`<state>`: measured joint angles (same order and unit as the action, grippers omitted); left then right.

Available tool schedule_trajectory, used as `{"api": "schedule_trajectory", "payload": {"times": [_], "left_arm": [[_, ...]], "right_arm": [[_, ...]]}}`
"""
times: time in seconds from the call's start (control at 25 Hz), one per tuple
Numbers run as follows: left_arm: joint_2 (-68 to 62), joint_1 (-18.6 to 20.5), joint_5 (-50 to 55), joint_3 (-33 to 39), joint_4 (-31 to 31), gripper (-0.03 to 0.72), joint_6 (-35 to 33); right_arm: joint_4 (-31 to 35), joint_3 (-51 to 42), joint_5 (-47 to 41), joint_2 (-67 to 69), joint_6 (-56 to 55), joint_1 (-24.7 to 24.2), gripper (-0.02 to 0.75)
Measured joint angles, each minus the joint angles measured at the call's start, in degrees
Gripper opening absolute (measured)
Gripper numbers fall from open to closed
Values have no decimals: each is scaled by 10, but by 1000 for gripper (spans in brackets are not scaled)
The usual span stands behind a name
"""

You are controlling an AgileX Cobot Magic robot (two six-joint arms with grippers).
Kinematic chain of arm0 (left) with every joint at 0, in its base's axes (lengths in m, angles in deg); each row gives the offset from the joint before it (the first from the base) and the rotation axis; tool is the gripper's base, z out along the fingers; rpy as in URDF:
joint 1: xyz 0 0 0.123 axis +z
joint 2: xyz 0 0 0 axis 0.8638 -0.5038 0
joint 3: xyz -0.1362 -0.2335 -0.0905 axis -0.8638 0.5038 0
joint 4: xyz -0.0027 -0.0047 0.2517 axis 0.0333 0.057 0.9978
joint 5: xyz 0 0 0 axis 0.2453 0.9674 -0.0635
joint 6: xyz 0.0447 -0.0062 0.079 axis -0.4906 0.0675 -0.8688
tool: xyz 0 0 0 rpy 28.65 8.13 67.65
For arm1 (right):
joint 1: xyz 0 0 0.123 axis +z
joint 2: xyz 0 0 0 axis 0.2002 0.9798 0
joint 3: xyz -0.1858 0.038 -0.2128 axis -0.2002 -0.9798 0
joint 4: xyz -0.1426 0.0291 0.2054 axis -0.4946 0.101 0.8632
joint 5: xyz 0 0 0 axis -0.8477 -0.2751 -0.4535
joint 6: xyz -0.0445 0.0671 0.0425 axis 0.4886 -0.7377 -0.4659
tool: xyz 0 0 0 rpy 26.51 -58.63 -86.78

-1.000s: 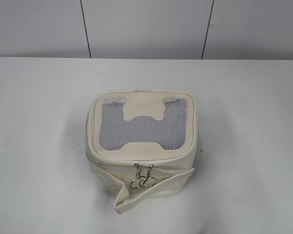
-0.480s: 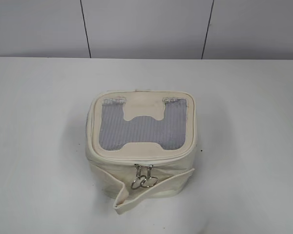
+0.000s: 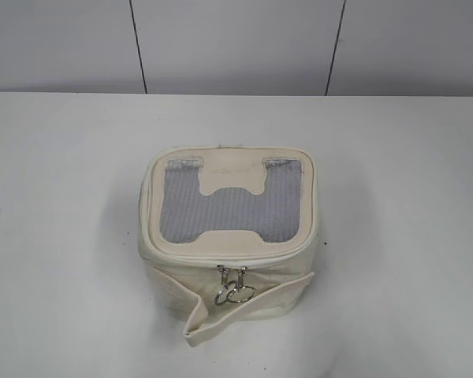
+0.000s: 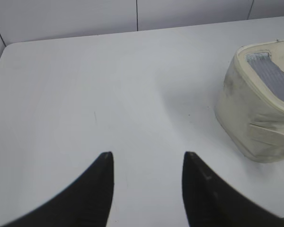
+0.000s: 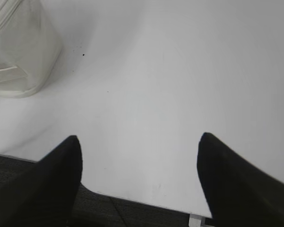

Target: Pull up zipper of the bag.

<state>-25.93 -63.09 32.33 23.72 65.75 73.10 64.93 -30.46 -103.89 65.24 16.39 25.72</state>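
The cream-white boxy bag stands in the middle of the white table, lid up, with a grey mesh window. The cream zipper runs round the lid rim. Its two silver sliders with ring pulls hang side by side at the front. A loose cream strap lies across the front. My left gripper is open and empty over bare table, left of the bag. My right gripper is open and empty above the table's near edge, right of the bag. Neither gripper shows in the exterior view.
The white table stretches to a grey panelled wall behind. In the right wrist view the table's front edge shows with dark floor below it.
The ring pulls have shifted very slightly. The bag has not moved, and no arm has entered the exterior view.
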Motion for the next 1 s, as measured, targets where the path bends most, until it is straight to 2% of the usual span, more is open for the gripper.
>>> {"api": "schedule_trajectory", "payload": {"times": [0.88, 1.0], "left_arm": [[0, 0, 0, 0, 0, 365, 0], [0, 0, 0, 0, 0, 365, 0]], "right_arm": [[0, 0, -1, 0, 2, 0, 587], [0, 0, -1, 0, 2, -12, 587]]}}
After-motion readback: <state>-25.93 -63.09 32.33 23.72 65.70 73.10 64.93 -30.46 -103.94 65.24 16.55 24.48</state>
